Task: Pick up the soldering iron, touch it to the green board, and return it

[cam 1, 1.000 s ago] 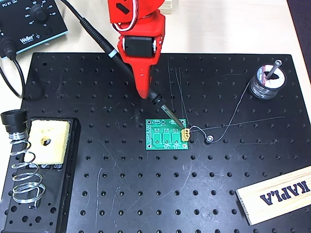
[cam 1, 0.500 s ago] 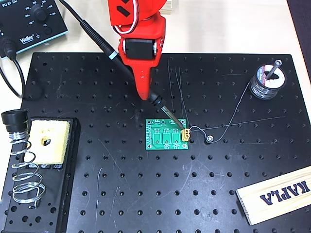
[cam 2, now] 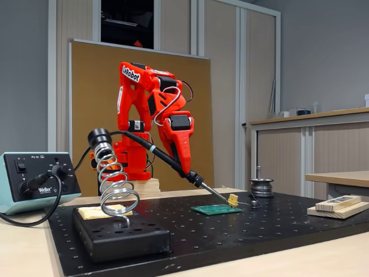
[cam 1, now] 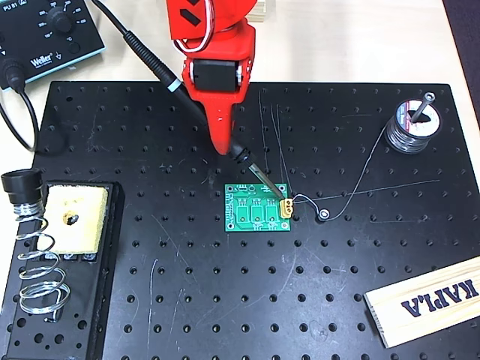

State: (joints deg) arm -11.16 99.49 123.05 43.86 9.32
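On the large black perforated plate (cam 1: pixel 150 247), near its middle: small square green circuit board (cam 1: pixel 258 208) with white markings and a yellow connector (cam 1: pixel 286 208) at its right edge in the overhead view. Lies flat there.

Above it, orange plastic arm bent forward and downward from its base at the back, wrist pointing down toward the board. Gripper (cam 1: pixel 222 142) clamped on the long slim black soldering iron (cam 1: pixel 251 166) with a white band, held tilted, handle up to the back-left, thin metal tip down to the front-right. Tip rests at the yellow connector, at the board's edge; seen also in the fixed view (cam 2: pixel 199 181), where it meets the connector just above the board (cam 2: pixel 216 209). Black cable running from the handle toward the teal soldering station (cam 1: pixel 45 34) on the pale tabletop (cam 1: pixel 352 45).

Compared with one second ago: gripper not moved, tip unchanged at the connector. Compared with half a second ago: no visible difference, board in the same place.
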